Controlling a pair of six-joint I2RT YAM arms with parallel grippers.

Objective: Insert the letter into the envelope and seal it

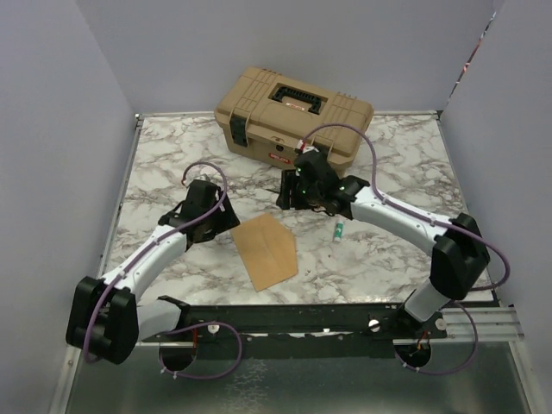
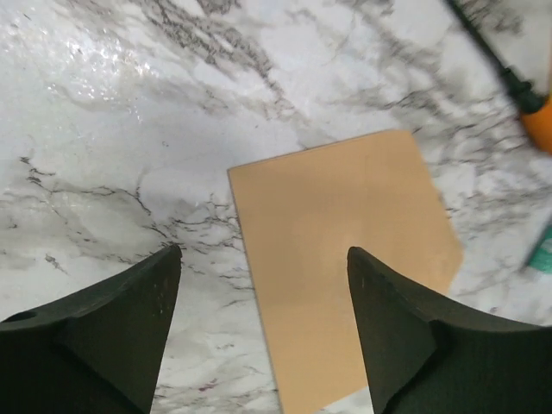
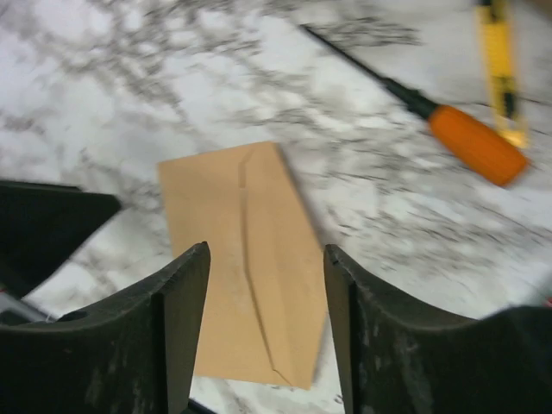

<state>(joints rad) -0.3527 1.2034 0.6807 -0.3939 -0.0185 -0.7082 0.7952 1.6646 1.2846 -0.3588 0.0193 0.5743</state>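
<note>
Envelope (image 1: 265, 251) lies flat on the bench (image 1: 371, 259), well in front of the toolbox (image 1: 293, 112). Flap looks open. No separate letter shows, so it's probably inside. You're likely at sealing; next, pick up the glue stick. Left hand (image 2: 264, 251) hovers over the envelope's left edge, wide and empty. Right hand (image 3: 266, 248) hovers on the toolbox side, wide and empty.

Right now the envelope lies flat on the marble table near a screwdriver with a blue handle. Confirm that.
Wrong on one point: the screwdriver has an orange handle, not blue, as the right wrist view shows. The envelope does lie flat on the marble table near it.
</note>
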